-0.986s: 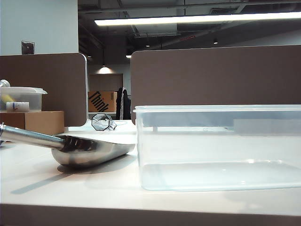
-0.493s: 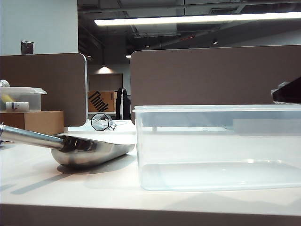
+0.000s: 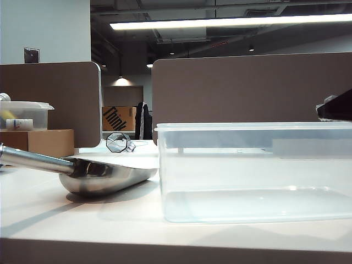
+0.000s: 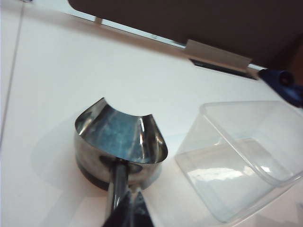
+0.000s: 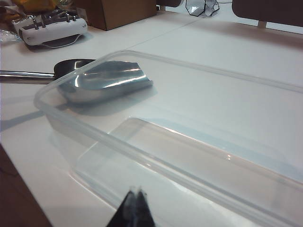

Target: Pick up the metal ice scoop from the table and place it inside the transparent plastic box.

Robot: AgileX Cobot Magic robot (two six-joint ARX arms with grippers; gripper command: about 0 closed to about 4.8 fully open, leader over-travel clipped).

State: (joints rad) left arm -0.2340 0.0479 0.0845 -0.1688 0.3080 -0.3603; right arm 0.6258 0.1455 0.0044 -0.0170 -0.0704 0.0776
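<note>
White table [image 3: 66, 220]: metal ice scoop [image 3: 104, 176], transparent plastic box [image 3: 253, 170], apparently empty.

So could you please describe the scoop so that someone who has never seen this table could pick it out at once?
Start at the big clear lidless box on the white table; the scoop lies on the table just beside it, outside it, bowl toward the box. It is the only shiny metal thing there: a deep rounded bowl on a straight round handle. The left gripper, shut, is over its handle; the right gripper, shut, hangs above the box.
</note>
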